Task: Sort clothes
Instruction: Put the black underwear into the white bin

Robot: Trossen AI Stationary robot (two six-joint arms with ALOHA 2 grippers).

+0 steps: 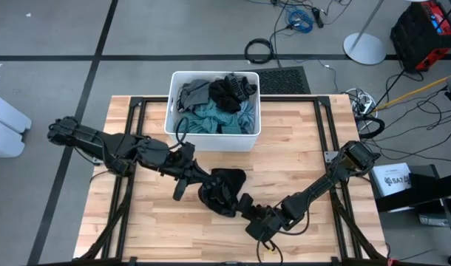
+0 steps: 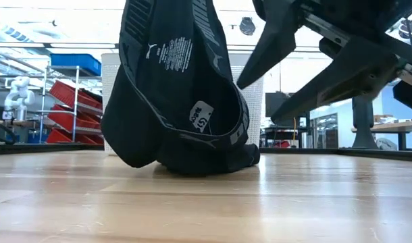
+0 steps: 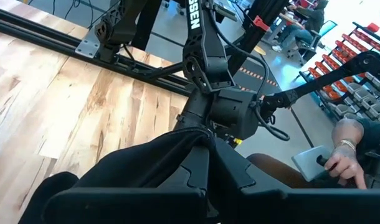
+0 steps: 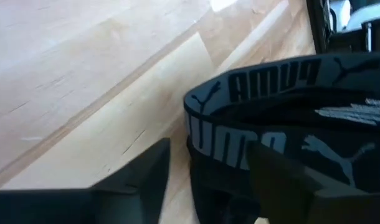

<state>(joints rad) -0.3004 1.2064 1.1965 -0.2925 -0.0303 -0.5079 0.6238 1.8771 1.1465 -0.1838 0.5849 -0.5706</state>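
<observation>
While the left gripper (image 1: 190, 174), just left of centre in the high view, is pinched shut on the black garment (image 1: 224, 189) and holds one end of it up, the right gripper (image 1: 245, 204) sits at the garment's lower right edge with its fingers parted around the grey waistband (image 4: 240, 134); whether they actually touch the band is unclear. The garment hangs from above in the low view, its bottom resting on the wooden table (image 1: 299, 148) at frame centre.

Sorting looks barely begun. The white bin (image 1: 214, 111) at upper centre is heaped with teal, grey and black clothes (image 1: 211, 103), and no sorted pile shows on the table.

The left gripper's fingertips are buried in fabric, and the bin's lower layers are hidden. A person's hand (image 3: 342, 165) holding a pale device shows at the lower right of the left wrist view.
</observation>
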